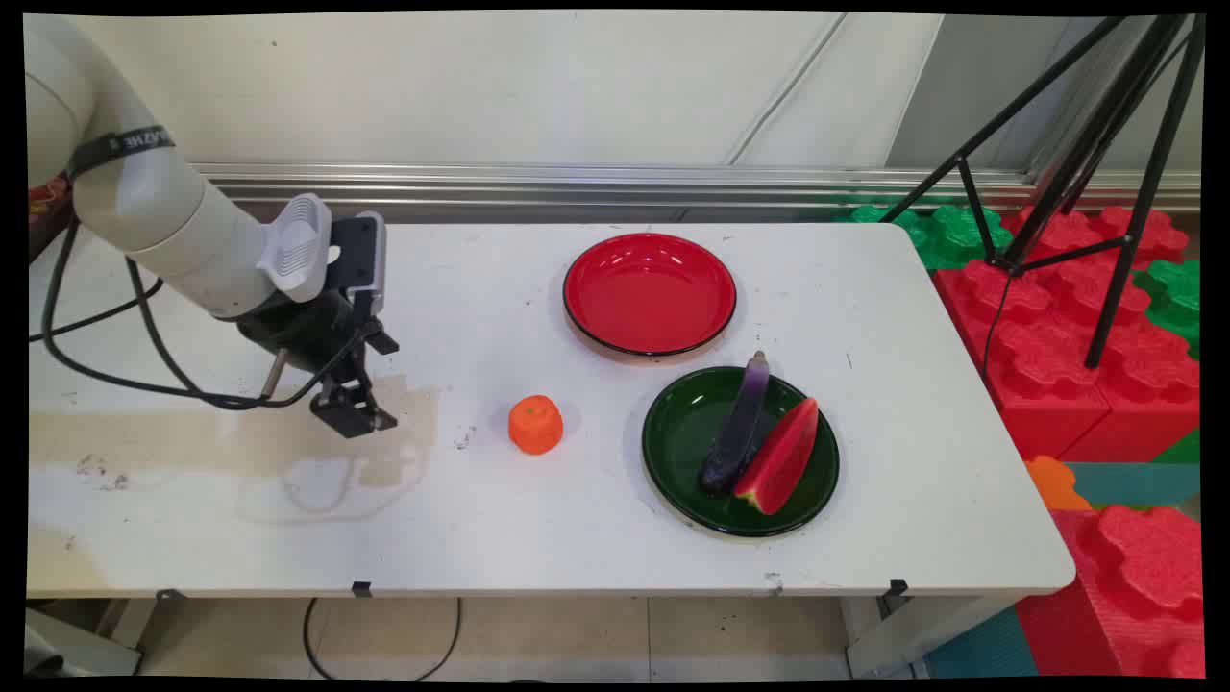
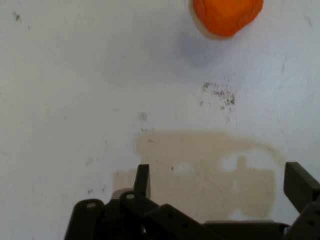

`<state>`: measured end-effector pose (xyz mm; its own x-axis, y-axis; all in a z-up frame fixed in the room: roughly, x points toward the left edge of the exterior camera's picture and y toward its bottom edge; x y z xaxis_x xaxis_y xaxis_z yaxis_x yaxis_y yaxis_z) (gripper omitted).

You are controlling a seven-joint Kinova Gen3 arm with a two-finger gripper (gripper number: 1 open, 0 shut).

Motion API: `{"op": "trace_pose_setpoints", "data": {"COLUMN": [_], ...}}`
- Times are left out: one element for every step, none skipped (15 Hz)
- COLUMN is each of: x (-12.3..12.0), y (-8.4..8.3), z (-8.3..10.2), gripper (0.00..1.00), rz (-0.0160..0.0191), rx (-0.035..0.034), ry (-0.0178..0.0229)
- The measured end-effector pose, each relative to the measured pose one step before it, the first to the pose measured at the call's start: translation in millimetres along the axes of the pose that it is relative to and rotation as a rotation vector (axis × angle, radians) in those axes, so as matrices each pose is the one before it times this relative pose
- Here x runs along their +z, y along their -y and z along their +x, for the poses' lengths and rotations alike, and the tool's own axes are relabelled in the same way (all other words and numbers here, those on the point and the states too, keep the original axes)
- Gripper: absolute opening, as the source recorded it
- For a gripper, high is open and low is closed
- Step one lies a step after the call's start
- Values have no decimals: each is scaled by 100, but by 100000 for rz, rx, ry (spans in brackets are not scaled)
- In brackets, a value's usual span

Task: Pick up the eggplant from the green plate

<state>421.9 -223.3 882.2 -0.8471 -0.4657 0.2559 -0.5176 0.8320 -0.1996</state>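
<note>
The gripper (image 1: pixel 354 415) hangs low over the left part of the white table (image 1: pixel 538 538), above a beige stain (image 2: pixel 200 165). Its jaws stand wide open and hold nothing. The nearest thing is an orange toy fruit (image 1: pixel 535 424), to its right and apart from it. Further right, a green plate (image 1: pixel 684 432) carries a purple eggplant (image 1: pixel 738 428) and a watermelon slice (image 1: pixel 783 456) leaning together. An empty red plate (image 1: pixel 650 293) lies behind it.

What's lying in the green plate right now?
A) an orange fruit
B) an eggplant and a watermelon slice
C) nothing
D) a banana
B: the green plate holds a purple eggplant and a red watermelon slice side by side; the orange fruit sits on the table.
</note>
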Motion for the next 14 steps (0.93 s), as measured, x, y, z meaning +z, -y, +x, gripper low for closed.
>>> {"op": "trace_pose_setpoints", "data": {"x": [-82,-72,-142,-109,-175,-122,-196,-119,-193,-116,-142,-69,-64,-15], "y": [37,7,-1,-23,-34,-43,-65,-63,-127,-113,-209,-177,-288,-381], "z": [379,289,546,436,668,491,800,592,920,640,990,672,1035,1214], "gripper": [100,100,100,100,100,100,100,100,100,100,100,100,100,100], "rz": [178,187,237,205,275,216,293,248,358,268,212,132,2,-34], "rx": [-164,-30,-372,-187,-502,-272,-710,-337,-881,-493,-1111,-713,-1295,-1419], "ry": [-959,-599,-1176,-772,-1207,-718,-1269,-708,-1276,-724,-1164,-652,-1057,-1132]}}
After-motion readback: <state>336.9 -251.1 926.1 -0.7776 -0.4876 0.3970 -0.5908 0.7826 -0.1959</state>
